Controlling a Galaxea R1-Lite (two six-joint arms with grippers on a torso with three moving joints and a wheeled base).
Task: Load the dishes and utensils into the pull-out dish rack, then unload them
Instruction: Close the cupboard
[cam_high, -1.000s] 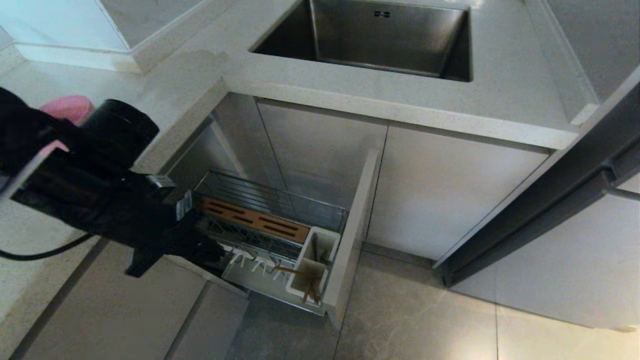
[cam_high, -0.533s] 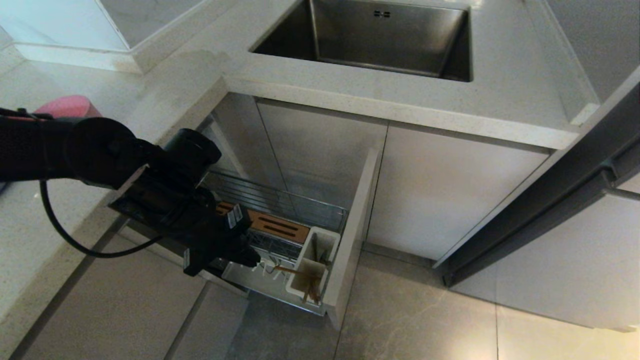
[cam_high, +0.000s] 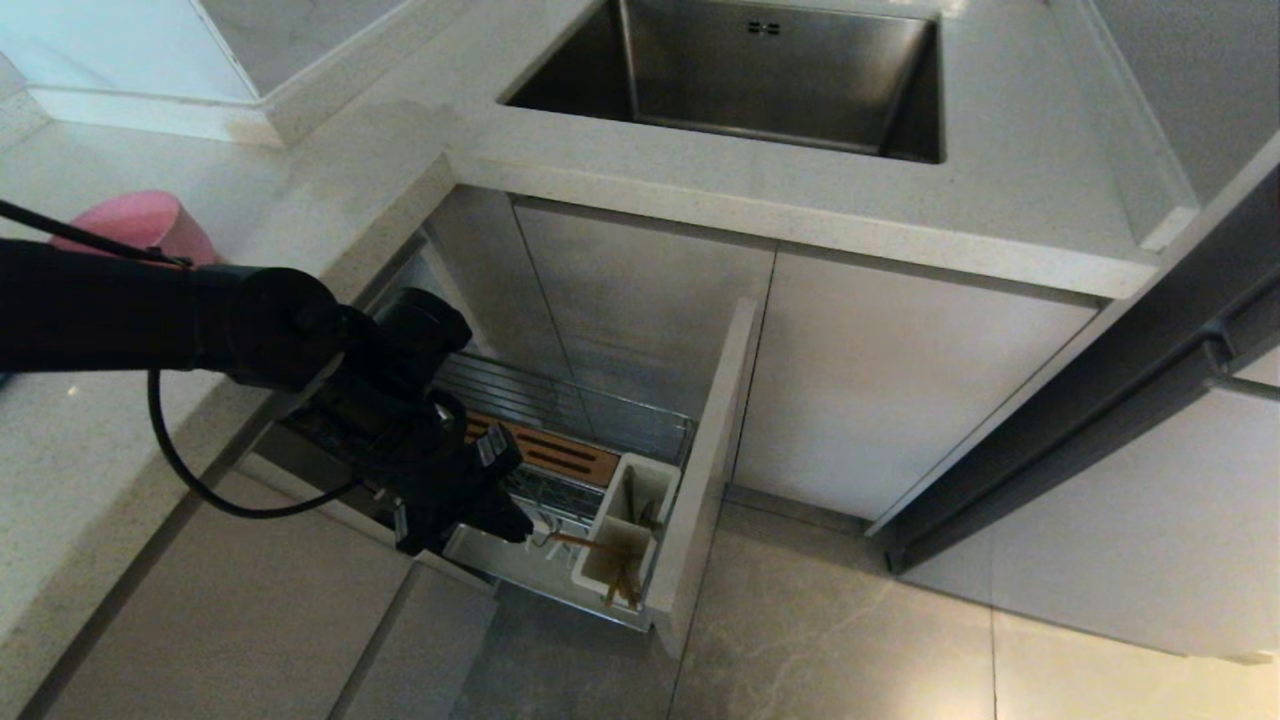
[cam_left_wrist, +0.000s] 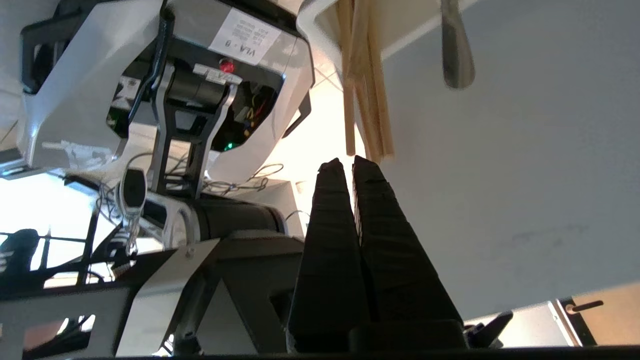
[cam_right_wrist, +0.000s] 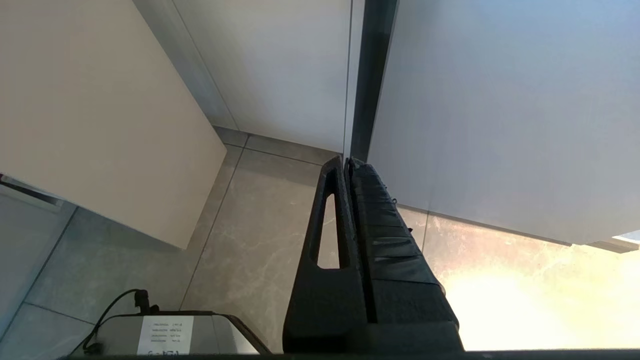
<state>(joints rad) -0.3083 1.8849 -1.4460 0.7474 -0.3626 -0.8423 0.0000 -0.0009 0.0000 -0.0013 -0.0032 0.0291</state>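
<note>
The pull-out dish rack (cam_high: 612, 412) stands drawn out of the cabinet below the counter, with its wooden slotted strip (cam_high: 565, 456) showing. The chopsticks (cam_high: 624, 578) lean in the front white utensil cup (cam_high: 604, 567). A spoon (cam_high: 630, 492) stands in the cup behind it. My left gripper (cam_high: 514, 526) is shut and empty, low over the rack's white prongs, just beside the cups. In the left wrist view its tips (cam_left_wrist: 348, 165) sit just short of the chopsticks (cam_left_wrist: 364, 95), with the spoon (cam_left_wrist: 456, 55) off to one side. A pink bowl (cam_high: 150, 222) sits on the counter at far left.
The rack's beige front panel (cam_high: 716, 440) stands on its right side. The steel sink (cam_high: 770, 75) lies in the counter above. My right gripper (cam_right_wrist: 346, 162) hangs shut and parked over the tiled floor (cam_right_wrist: 250, 240), beside closed cabinet doors.
My left arm has swung right and down from the counter's edge to the front of the rack, next to the utensil cups. Its fingers stayed shut. Nothing else moved.
</note>
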